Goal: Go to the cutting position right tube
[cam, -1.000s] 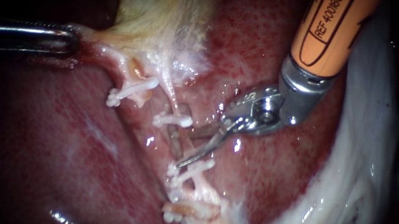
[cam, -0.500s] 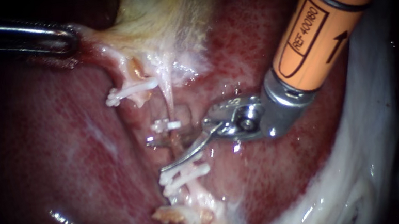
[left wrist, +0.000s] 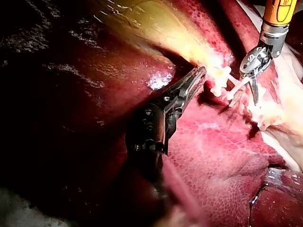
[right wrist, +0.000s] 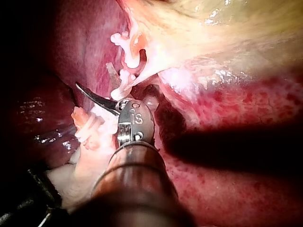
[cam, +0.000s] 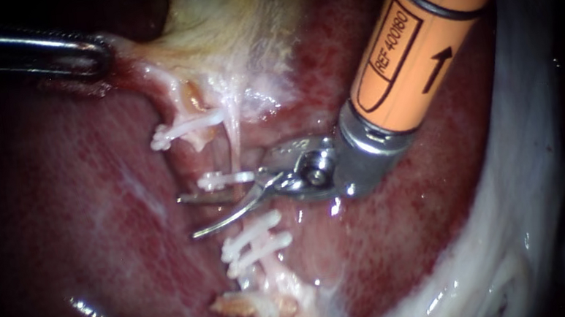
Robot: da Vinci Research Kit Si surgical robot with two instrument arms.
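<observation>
The right tube (cam: 234,143) is a thin pale strand running down from the gallbladder (cam: 233,18). It carries one white clip (cam: 223,180) above and two clips (cam: 256,242) below. My right instrument (cam: 187,217), orange-shafted with two thin curved blades, comes in from the upper right. Its blades stand open astride the tube in the stretch between the upper clip and the lower pair. In the right wrist view the blades (right wrist: 94,80) reach past the clips. My left instrument (cam: 87,57) is at the upper left, its jaws shut on the gallbladder's edge (left wrist: 208,71).
Dark red liver (cam: 86,230) lies on both sides of the tubes. A second clipped tube (cam: 188,120) sits just left of the right tube, with a pale stump (cam: 252,306) below. White fatty tissue (cam: 522,184) borders the right side.
My right instrument has slid left, its open blades passing across the right tube between the clips. The upper clip and tube have shifted slightly left. The left instrument has stayed still.
</observation>
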